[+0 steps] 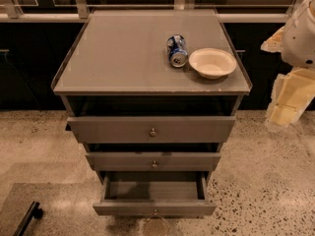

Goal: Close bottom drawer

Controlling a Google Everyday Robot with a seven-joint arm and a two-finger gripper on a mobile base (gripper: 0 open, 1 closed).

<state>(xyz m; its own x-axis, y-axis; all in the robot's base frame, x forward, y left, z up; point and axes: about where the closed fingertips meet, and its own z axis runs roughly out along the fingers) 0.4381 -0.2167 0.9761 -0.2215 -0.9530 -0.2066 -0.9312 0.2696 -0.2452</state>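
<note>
The bottom drawer [154, 209] is the lowest of three in a grey cabinet. It has a slim front panel with a small round metal knob [155, 211]. It is pulled out farthest of the three, and its inside [152, 185] shows bare. My gripper [284, 107] hangs at the right edge of the view, on the white and cream arm [302, 33]. It is to the right of the cabinet, well above the top drawer, and touches nothing.
The top drawer [151, 129] and middle drawer [153, 161] each stand slightly open. A blue can [177, 50] lies on its side beside a white bowl [212, 63] on the cabinet top [123, 53]. A black bar [27, 219] lies on the speckled floor at lower left.
</note>
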